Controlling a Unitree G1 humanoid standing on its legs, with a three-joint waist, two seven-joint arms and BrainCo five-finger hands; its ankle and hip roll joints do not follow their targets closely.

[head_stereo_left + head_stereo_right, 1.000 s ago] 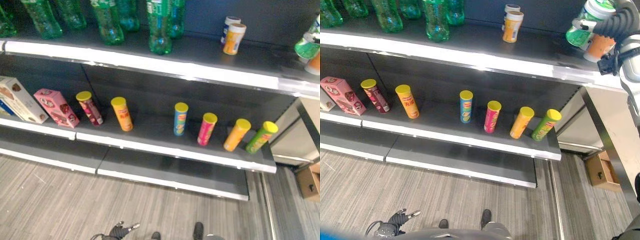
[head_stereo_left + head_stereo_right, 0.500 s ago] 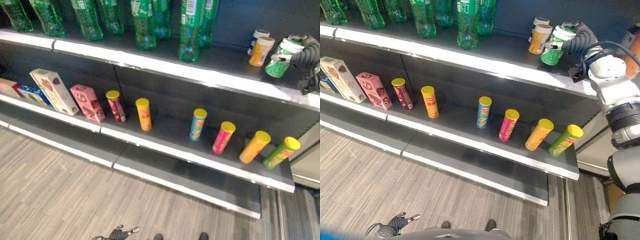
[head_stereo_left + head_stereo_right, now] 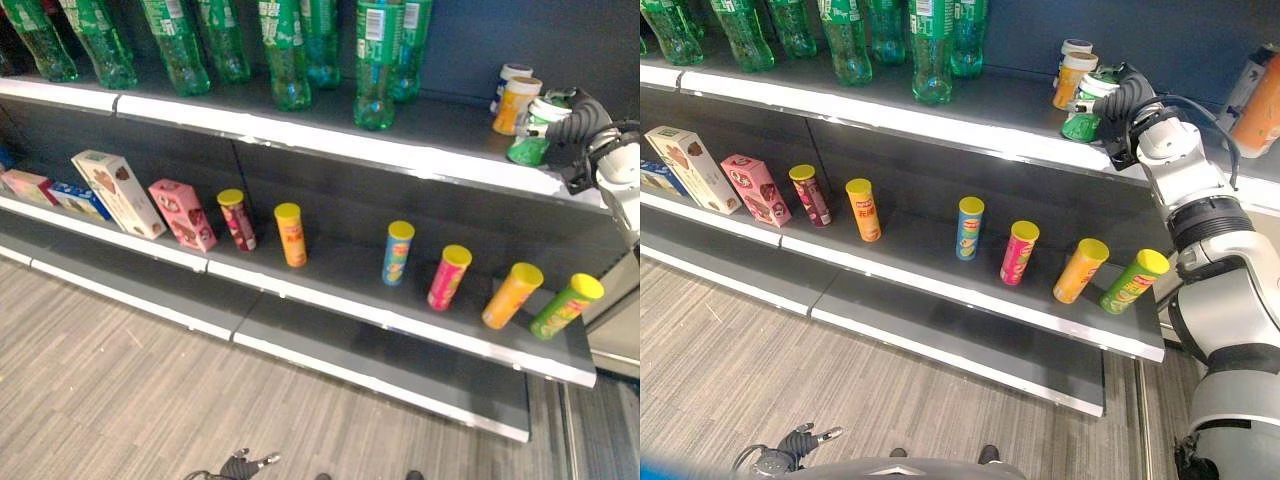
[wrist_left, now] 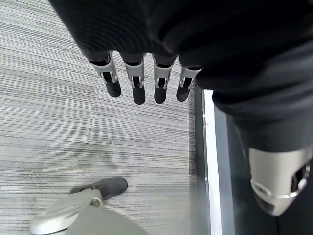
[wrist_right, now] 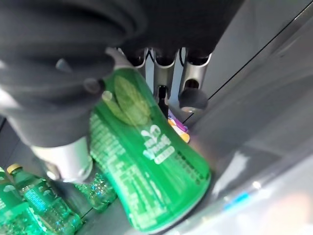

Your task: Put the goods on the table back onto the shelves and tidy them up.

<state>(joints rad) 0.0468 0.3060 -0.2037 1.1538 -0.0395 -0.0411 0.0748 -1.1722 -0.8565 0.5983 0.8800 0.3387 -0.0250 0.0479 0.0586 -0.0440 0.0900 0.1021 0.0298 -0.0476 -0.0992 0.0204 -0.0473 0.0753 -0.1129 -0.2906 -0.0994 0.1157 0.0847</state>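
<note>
My right hand is up at the top shelf, shut on a green tub with a white lid. In the right wrist view the fingers and thumb curl round the green tub, which is tilted with its base low against the shelf board. It is just in front of an orange tub and a white tub. My left hand hangs low over the floor with straight fingers and holds nothing.
Green bottles fill the left of the top shelf. Several chip cans stand or lean on the middle shelf, with snack boxes to their left. An orange bottle stands at the far right.
The camera has swung left. My right hand has carried the green tub left along the top shelf and down beside the orange tub.
</note>
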